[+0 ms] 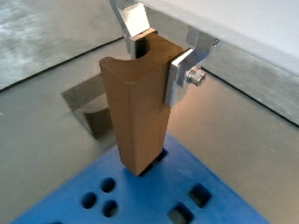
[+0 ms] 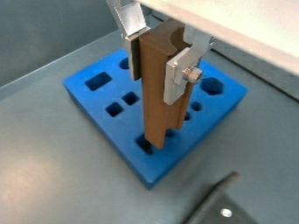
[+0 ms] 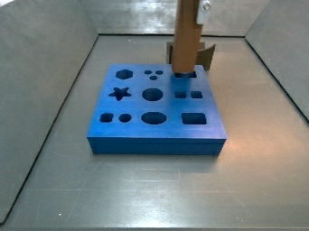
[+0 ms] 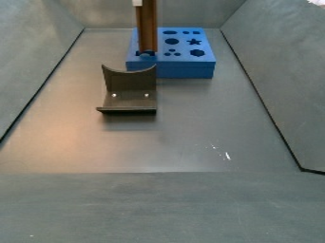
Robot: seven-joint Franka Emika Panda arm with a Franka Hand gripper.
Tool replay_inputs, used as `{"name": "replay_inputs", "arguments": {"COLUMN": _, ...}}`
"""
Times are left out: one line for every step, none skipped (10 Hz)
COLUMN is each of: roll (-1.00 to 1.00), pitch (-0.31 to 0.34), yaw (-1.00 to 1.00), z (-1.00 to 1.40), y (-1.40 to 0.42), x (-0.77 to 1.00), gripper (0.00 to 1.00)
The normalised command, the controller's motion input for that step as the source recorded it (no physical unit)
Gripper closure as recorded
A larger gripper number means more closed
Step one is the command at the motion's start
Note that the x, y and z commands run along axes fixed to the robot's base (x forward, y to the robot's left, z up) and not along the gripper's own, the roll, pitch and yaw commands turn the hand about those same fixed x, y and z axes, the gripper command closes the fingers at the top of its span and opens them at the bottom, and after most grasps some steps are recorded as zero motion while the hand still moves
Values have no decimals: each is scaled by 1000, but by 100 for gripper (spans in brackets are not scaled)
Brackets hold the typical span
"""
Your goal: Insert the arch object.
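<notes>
The desk (image 4: pixel 165 161) is bare grey metal, with sloping grey walls closing it in on the sides in both side views. My tool (image 2: pixel 158 48) is clenched on the arch object (image 2: pixel 158 96), with a silver plate on each of two opposite faces near its top. It is a tall tan-brown piece held upright, and its top end shows a hollowed curve along one side in a wrist view (image 1: pixel 117 66). Its lower end hangs just above a hole of the blue board (image 3: pixel 157 135), at the board's upper right in that side view. Star, round and square holes lie open around it. The dark fixture (image 4: pixel 127 90) stands apart from the board, left of centre, clear of my tool.
</notes>
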Motion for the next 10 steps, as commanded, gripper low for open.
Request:
{"name": "replay_inputs", "arguments": {"roll": 189, "pitch": 59, "yaw": -403, "z": 0, "y": -40, "x": 423, "gripper": 100}}
{"name": "replay_inputs", "arguments": {"roll": 37, "pitch": 0, "yaw": -54, "z": -74, "y": 0, "x": -17, "gripper": 100}}
{"name": "replay_inputs", "arguments": {"roll": 6, "pitch": -29, "yaw": -86, "z": -194, "y": 66, "x": 0, "gripper": 100}}
{"name": "replay_inputs", "arguments": {"roll": 0, "pitch": -103, "yaw": -49, "z": -291, "y": 14, "x": -74, "gripper": 100}}
{"name": "replay_inputs", "arguments": {"roll": -114, "pitch": -170, "yaw": -57, "z": -389, "y": 0, "x": -106, "gripper": 100}}
{"name": "replay_inputs", "arguments": {"roll": -163, "pitch": -166, "yaw": -69, "z": -349, "y": 0, "x": -191, "gripper": 100}}
{"name": "replay_inputs", "arguments": {"roll": -233, "pitch": -169, "yaw": -83, "z": -297, "y": 0, "x": -271, "gripper": 100}}
{"name": "replay_inputs", "arguments": {"roll": -253, "pitch": -160, "yaw": -109, "z": -269, "y": 0, "x": -340, "gripper": 100}}
{"name": "replay_inputs", "arguments": {"roll": -306, "pitch": -191, "yaw": -80, "z": -277, "y": 0, "x": -134, "gripper": 100}}
{"name": "replay_inputs", "arguments": {"roll": -134, "pitch": -164, "yaw": -26, "z": -300, "y": 0, "x": -6, "gripper": 100}}
